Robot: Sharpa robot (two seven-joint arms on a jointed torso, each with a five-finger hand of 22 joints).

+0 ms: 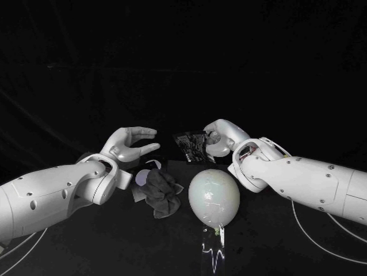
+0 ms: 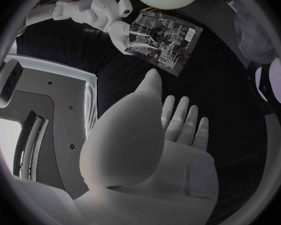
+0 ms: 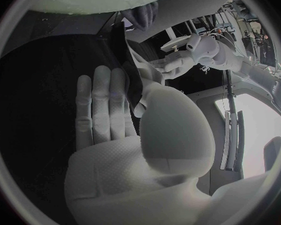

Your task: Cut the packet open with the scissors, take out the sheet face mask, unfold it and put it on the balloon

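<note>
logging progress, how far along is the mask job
Nothing looks finished. In hand: the right robot hand holds the packet up, the left robot hand open beside it. Whether it is cut I cannot tell. Left: mask out, unfolded, onto the bare balloon.

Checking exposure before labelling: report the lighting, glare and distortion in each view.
Head view: table and backdrop sink into black; small glints sit on the balloon. Left wrist view: fisheye bends edges, but the packet in the right hand is lit enough to show print. Right wrist view: the packet is a dark, edge-on strip.
</note>
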